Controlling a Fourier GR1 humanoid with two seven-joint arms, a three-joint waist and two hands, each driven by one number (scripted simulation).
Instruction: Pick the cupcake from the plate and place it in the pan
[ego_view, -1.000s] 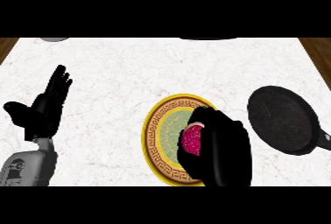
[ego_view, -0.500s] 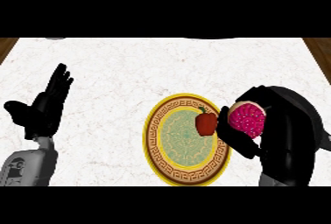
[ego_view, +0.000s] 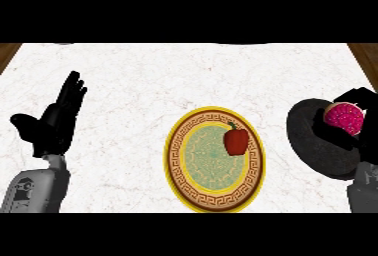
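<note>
White marble worktop (ego_view: 148, 80) fills pretty much the whole view, with a strip of wood showing at the far left and far right corners. Our right hand (ego_view: 353, 145) is over at the right edge, curled around the cupcake (ego_view: 345, 117), so it's clamped on it, and the pink frosted top pokes out between the black fingers. We've got it hanging right above the dark pan (ego_view: 314, 150), which sits on the worktop at the right; we can't tell whether the cupcake actually touches the pan. Just left of the pan, in the middle, there's the plate (ego_view: 181, 165) with the yellow rim and the brown patterned band, and a small red pepper (ego_view: 235, 141) lies on its right side with the green stem pointing to the far side. Our left hand (ego_view: 53, 122) is well apart at the left, resting open with fingers straight up, holding nothing.
</note>
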